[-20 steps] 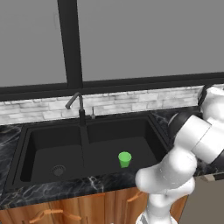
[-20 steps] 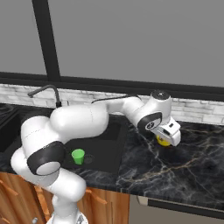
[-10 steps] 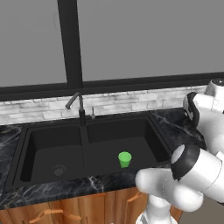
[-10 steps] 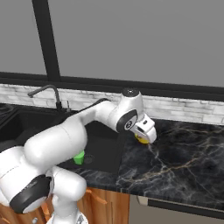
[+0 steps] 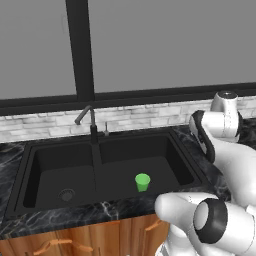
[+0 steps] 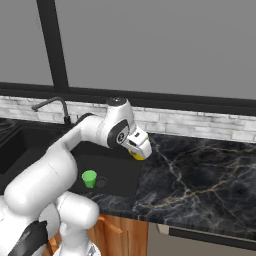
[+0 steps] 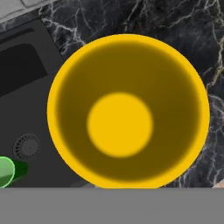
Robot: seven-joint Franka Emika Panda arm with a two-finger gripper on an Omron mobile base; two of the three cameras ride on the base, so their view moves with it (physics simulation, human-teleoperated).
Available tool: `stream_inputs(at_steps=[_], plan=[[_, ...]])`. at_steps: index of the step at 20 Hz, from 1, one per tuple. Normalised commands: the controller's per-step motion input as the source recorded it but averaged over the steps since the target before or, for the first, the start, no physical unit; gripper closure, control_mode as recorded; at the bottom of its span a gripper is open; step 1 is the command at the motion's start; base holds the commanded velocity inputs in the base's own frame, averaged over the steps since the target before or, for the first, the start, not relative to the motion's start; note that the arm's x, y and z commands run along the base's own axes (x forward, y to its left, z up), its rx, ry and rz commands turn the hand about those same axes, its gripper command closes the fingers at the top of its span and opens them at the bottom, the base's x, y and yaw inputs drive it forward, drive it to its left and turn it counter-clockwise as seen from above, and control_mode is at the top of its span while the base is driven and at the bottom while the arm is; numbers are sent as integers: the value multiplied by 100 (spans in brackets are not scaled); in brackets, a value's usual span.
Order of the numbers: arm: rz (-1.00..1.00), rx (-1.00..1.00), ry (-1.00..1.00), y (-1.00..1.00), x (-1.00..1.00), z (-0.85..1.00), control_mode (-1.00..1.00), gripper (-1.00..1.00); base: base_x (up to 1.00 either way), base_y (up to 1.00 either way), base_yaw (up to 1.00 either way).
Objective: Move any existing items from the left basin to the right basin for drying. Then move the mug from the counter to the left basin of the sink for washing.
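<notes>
Fingers of the gripper are clamped on the yellow mug, held above the counter at the sink's right rim. Its target, the left basin, lies well away leftward, beyond the right basin where the green cup stands.

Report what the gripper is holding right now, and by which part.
The gripper is shut on the yellow mug, carried above the counter's edge beside the sink. Which part it pinches cannot be told.

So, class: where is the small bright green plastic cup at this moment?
The small bright green plastic cup stands upright in the right basin of the black double sink, near its front wall, beside the round drain.
</notes>
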Motion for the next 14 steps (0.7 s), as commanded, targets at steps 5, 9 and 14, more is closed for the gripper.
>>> stream_inputs(at_steps=[5,9,14], plan=[[13,0,9,83,0,20,-100,100,0,0,0],[14,0,9,84,0,17,-100,100,0,0,0],[13,0,9,84,1,14,-100,100,0,0,0]])
